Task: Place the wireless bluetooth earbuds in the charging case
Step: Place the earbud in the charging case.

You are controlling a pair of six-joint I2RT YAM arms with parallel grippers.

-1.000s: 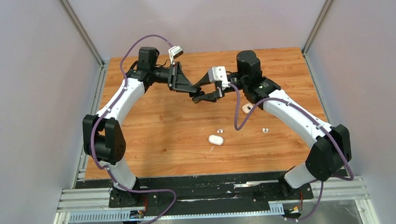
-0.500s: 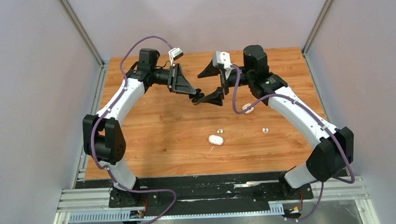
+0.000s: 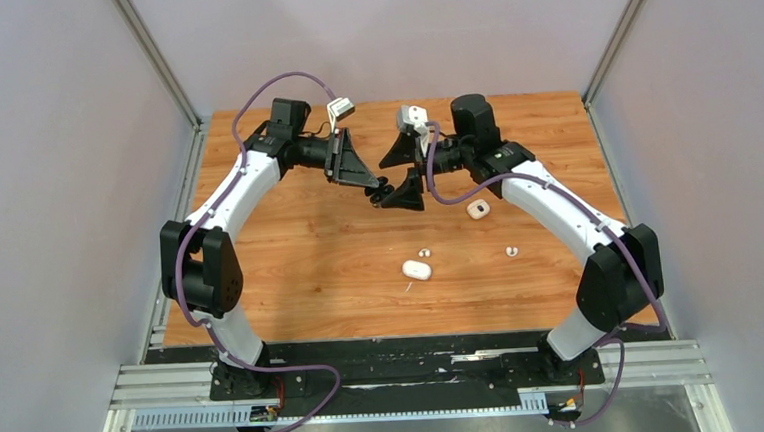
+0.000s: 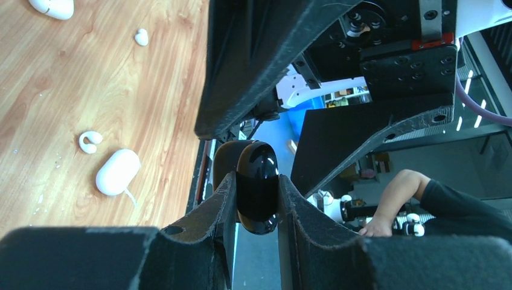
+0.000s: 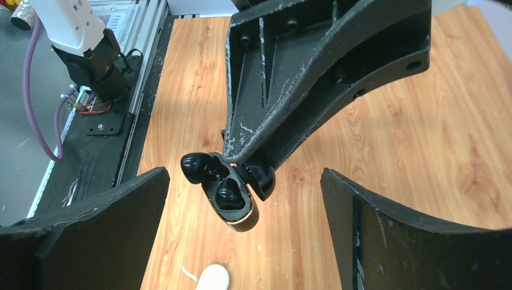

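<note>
- left pincer [image 3: 380, 187]: narrow, clamped on black charging case [image 4: 257, 192], held above tabletop [image 3: 301, 271], lid swung open toward right arm
- right pincer [image 3: 402, 173]: spread wide, empty, facing case, not touching
- white earbud [image 3: 423, 253] and second white earbud [image 3: 511, 250]: loose on tabletop, nearer arm bases than both pincers
- free right arm is nearer, judged likely fetcher

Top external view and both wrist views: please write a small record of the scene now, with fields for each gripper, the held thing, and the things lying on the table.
left gripper: shut on a glossy black charging case, held above the wooden table
held case: lid appears open
right gripper: open wide, empty, close to the case
on table: closed white oval case; second white case by the right arm; two small white earbuds, loose
</note>
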